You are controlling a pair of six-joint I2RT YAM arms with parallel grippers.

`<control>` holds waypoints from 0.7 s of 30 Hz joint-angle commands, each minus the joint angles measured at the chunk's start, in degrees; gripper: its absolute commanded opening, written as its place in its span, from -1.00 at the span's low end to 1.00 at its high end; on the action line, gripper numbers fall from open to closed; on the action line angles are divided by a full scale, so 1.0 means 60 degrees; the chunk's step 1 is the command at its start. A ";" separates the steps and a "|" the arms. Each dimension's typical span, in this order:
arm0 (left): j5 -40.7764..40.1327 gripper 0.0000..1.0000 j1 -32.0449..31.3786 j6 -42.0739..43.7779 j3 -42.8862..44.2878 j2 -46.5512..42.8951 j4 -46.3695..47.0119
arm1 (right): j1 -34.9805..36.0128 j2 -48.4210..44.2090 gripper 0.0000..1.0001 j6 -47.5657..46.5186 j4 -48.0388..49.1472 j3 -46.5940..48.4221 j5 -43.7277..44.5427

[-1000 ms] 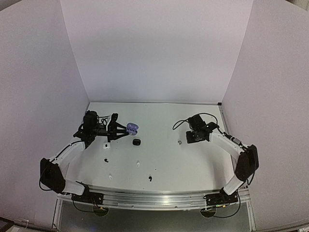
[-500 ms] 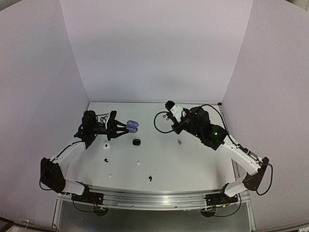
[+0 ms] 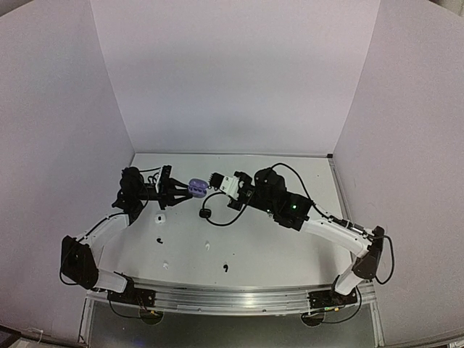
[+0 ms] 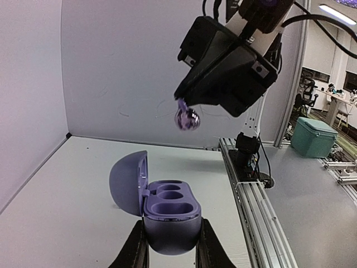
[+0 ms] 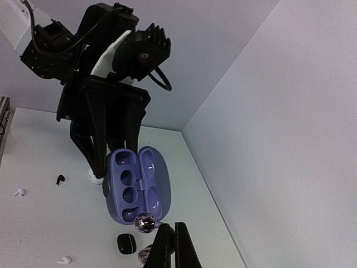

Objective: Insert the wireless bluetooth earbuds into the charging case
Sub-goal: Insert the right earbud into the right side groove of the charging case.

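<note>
My left gripper (image 4: 171, 230) is shut on the base of a purple charging case (image 4: 170, 215), held up off the table with its lid (image 4: 128, 181) swung open and its sockets bare. In the top view the case (image 3: 196, 188) sits at the tip of the left gripper (image 3: 187, 190). My right gripper (image 5: 172, 230) is shut on the stem of a shiny silvery earbud (image 5: 144, 222). The earbud (image 4: 187, 118) hangs above and a little past the case, apart from it. From the right wrist the open case (image 5: 136, 187) lies right behind the bud.
On the table lie a black case (image 3: 206, 214), a white case (image 3: 161, 216), two black buds (image 3: 159, 241) (image 3: 225, 268) and two white buds (image 3: 165, 264) (image 3: 208, 245). The right arm (image 3: 290, 206) stretches across the table's middle, with a cable loop hanging below it.
</note>
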 commanded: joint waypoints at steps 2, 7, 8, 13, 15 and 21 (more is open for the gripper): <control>0.0722 -1.00 -0.0005 0.0238 0.0195 0.0203 0.0846 | 0.0071 0.0311 -1.00 -0.0477 0.0722 0.0579 -0.1012; 0.0808 -1.00 -0.0005 0.0336 0.0248 0.0285 0.0967 | 0.0103 0.0382 -1.00 -0.0481 0.0840 0.0603 -0.1226; 0.0800 -1.00 -0.0005 0.0349 0.0265 0.0298 0.0989 | 0.0112 0.0425 -1.00 -0.0481 0.0842 0.0625 -0.1215; 0.0772 -1.00 -0.0005 0.0433 0.0293 0.0324 0.1041 | 0.0183 0.0718 -1.00 -0.0500 0.0853 0.0669 -0.1083; 0.0770 -1.00 -0.0010 0.0447 0.0291 0.0318 0.1042 | 0.0199 0.0784 -1.00 -0.0532 0.0857 0.0636 -0.0955; 0.0740 -1.00 -0.0005 0.0505 0.0264 0.0309 0.1107 | 0.0201 0.0753 -1.00 -0.0528 0.0867 0.0474 -0.0781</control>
